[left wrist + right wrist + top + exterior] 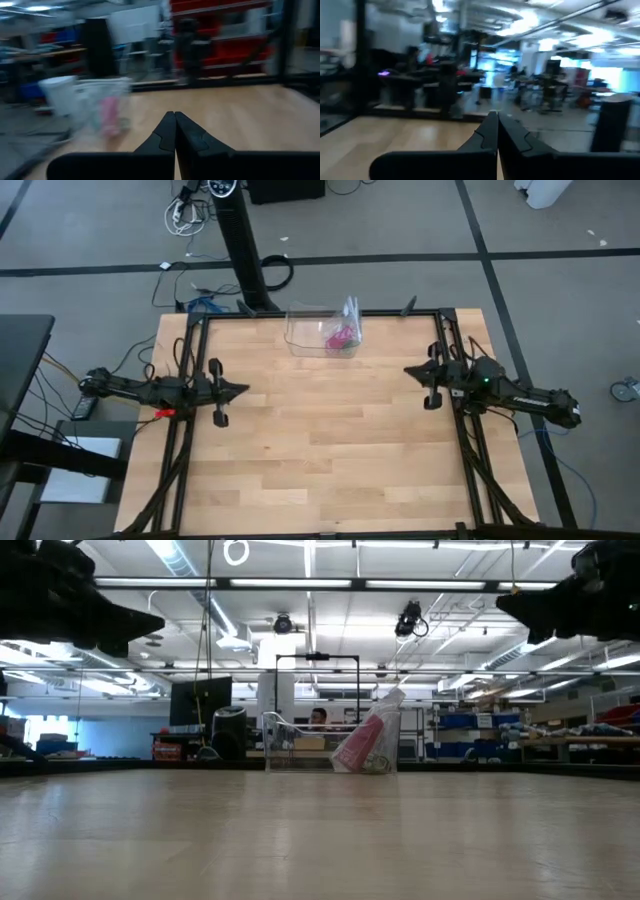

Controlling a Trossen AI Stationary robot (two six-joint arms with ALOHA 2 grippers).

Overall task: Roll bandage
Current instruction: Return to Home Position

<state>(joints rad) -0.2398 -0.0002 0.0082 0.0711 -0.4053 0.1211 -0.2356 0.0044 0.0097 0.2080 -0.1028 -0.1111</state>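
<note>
High view puts the bandage (340, 337) as a small magenta bundle inside a clear zip bag (349, 313). The bag stands in a transparent bin (305, 330) at the middle of the far edge of the worktop (330, 450). It leans at the end of the bin nearer the right arm, with its top poking above the rim. In the low view the pink sits low in the bag, and beside it is something small that I cannot make out. Packed like this, the bandage looks put away: contained, propped up, and out of the arms' working space.

Both arms are well apart from the bin, drawn to opposite sides of the worktop and held up off the wood. The left arm's fingers (241, 390) point inward from the left edge. The left wrist view shows them pressed together tip to tip with nothing between them. The right arm's fingers (409, 369) point inward from the right edge, and the right wrist view shows the same: closed flat on each other and empty. That mirrored, tucked pose reads as a resting stance, so I judge the job finished apart from parking the arms. A person (318, 718) shows faintly in the room behind the bin in the low view.
</note>
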